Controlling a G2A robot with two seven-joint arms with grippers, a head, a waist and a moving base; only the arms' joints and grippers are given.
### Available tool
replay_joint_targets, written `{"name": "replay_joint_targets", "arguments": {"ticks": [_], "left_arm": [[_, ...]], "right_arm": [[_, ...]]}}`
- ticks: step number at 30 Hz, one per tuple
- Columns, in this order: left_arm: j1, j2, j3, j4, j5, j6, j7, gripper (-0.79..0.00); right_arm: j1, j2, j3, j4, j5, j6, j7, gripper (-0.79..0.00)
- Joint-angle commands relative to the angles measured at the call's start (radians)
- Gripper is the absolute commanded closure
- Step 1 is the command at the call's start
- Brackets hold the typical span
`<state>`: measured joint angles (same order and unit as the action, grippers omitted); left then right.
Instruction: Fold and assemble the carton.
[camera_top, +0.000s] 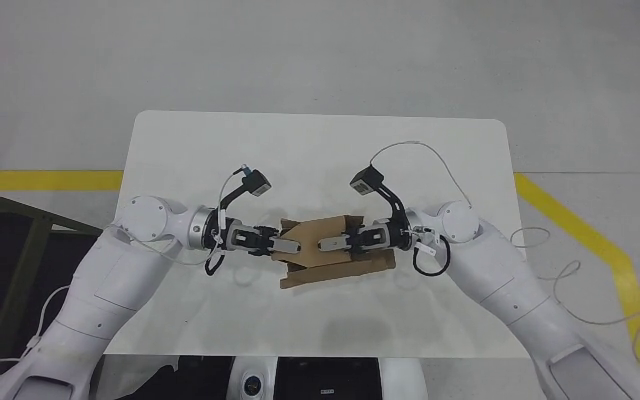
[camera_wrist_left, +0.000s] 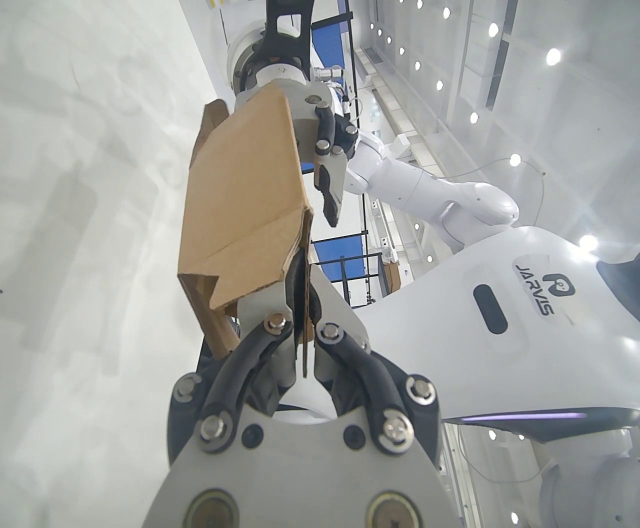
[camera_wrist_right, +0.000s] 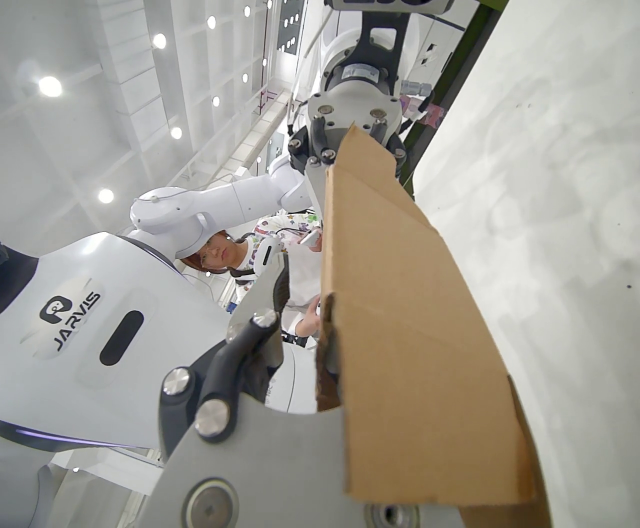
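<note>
A brown cardboard carton (camera_top: 335, 264), partly folded, is held over the middle of the white table (camera_top: 200, 150). My left gripper (camera_top: 288, 243) comes in from the left and is shut on one end of it. In the left wrist view its fingers (camera_wrist_left: 270, 305) pinch a thin flap edge of the carton (camera_wrist_left: 240, 200). My right gripper (camera_top: 326, 242) meets the carton from the opposite side and stands open. One of its fingers (camera_wrist_right: 275, 285) stays a gap away from the carton wall (camera_wrist_right: 400, 325); the other is hidden behind the cardboard.
The bare white tabletop stretches behind and to both sides of the carton. Its front edge (camera_top: 330, 352) lies well away from the grippers. Yellow floor tape (camera_top: 60, 180) runs past both ends of the table. Cables hang from the right arm (camera_top: 440, 160).
</note>
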<state>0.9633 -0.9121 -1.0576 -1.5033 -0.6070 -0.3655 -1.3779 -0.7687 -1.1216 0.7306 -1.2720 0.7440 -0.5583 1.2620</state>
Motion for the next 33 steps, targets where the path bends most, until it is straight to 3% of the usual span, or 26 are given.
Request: {"name": "replay_joint_targets", "arguments": {"ticks": [1, 4, 5, 7, 8, 33], "left_arm": [[0.000, -0.001, 0.000, 0.001, -0.001, 0.001, 0.000, 0.000], [0.003, -0.003, 0.000, 0.004, -0.011, 0.005, 0.002, 0.000], [0.004, -0.003, 0.000, 0.004, -0.010, 0.007, 0.001, -0.055], [0.007, -0.004, -0.002, 0.002, -0.011, 0.012, 0.002, -0.496], [0.009, -0.004, -0.004, -0.001, -0.016, 0.014, 0.004, -0.785], [0.047, -0.016, -0.048, -0.084, -0.141, 0.058, 0.034, -0.785]], "right_arm": [[-0.003, 0.000, 0.000, 0.004, 0.006, 0.000, 0.000, 0.000], [-0.004, -0.001, 0.000, 0.007, 0.008, 0.001, 0.001, 0.000], [-0.004, -0.002, -0.001, 0.007, 0.010, 0.003, 0.003, 0.000], [-0.004, -0.002, 0.000, 0.009, 0.011, 0.004, 0.004, 0.000], [-0.004, -0.002, 0.000, 0.010, 0.010, 0.005, 0.005, 0.000], [-0.009, -0.023, 0.005, 0.049, -0.153, -0.033, -0.113, 0.000]]}}
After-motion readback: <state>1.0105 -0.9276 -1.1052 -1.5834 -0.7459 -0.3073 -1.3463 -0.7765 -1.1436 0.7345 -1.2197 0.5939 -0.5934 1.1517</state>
